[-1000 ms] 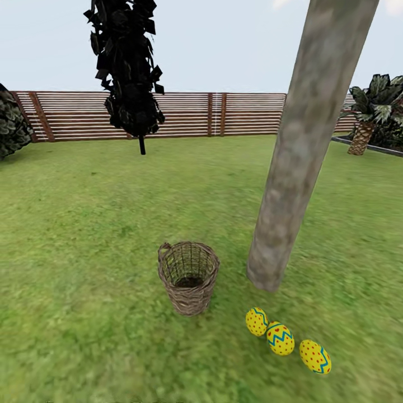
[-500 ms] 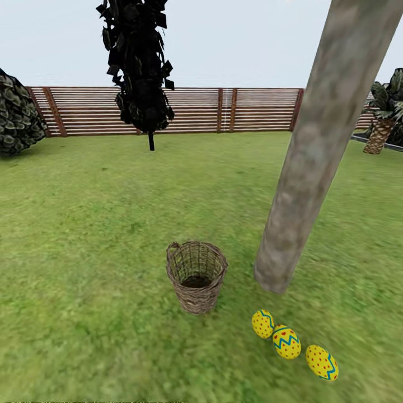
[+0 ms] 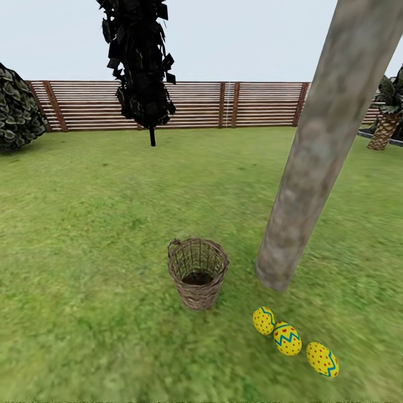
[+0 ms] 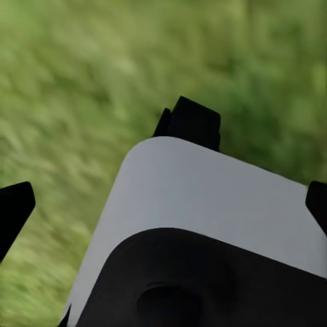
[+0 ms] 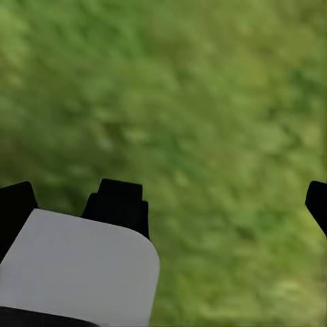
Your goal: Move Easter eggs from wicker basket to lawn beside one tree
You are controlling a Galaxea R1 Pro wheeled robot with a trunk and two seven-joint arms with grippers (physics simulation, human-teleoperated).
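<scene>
Eggs (image 3: 287, 338) out, in a row on the lawn (image 3: 84, 252) just beside the trunk (image 3: 313, 162); basket (image 3: 197, 273) looks empty.
Eggs read as smooth, hard, light and prone to roll: if re-picked, pinch across the short middle, not the ends. Left gripper (image 4: 160, 194) and right gripper (image 5: 167, 204) hang over grass, nothing between the fingers; can't tell how wide the jaws stand.
</scene>
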